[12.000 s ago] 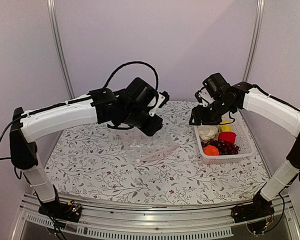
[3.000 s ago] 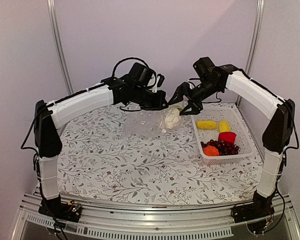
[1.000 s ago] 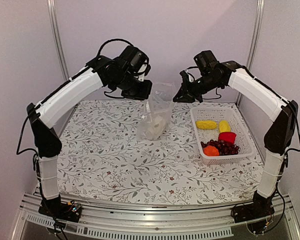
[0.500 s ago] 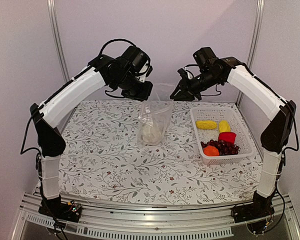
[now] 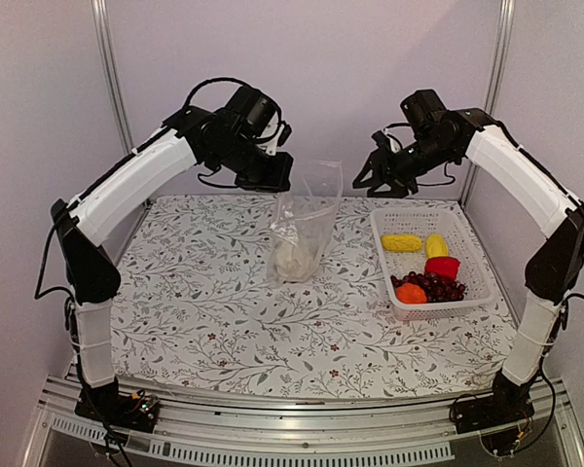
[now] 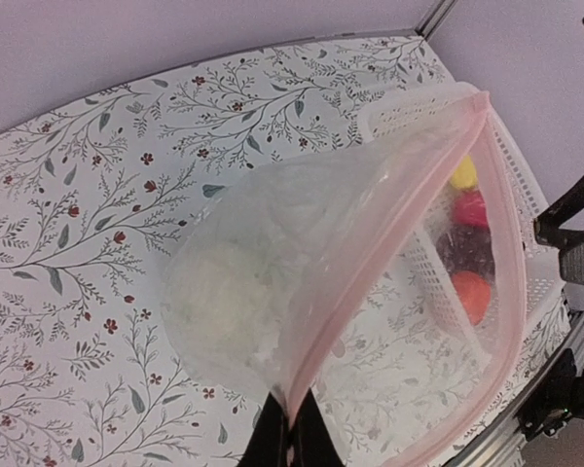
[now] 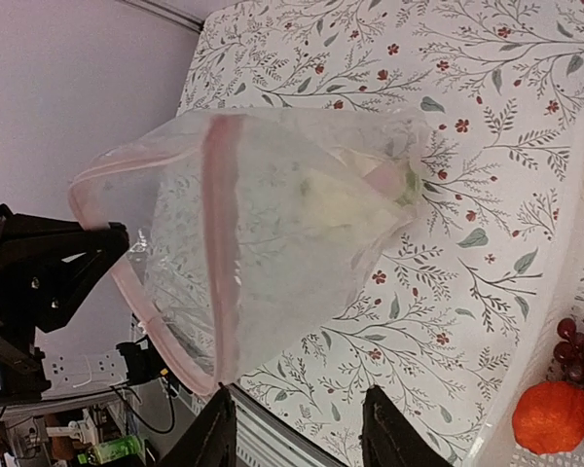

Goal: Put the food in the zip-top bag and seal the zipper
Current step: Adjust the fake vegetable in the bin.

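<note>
- My left gripper (image 5: 273, 177) is clamped tight on the rim of the zip-top bag (image 5: 307, 209), lifting it so the mouth gapes and the pinkish zipper (image 6: 384, 248) lies parted
- The bag hangs upright with its bottom on the table (image 5: 195, 311), weighted by the cream-white piece (image 5: 292, 258) inside
- My right gripper (image 5: 378, 177) hovers apart from the bag, high over the table between it and the white basket (image 5: 438, 309), jaws partly spread with nothing between them
- Yellow long piece (image 5: 401, 241), small yellow round (image 5: 437, 245), red piece (image 5: 442, 267), grape bunch (image 5: 433, 286) and orange ball (image 5: 411, 293) lie in the basket
- I judge one of these gets fetched next, the open mouth waiting for it
</note>
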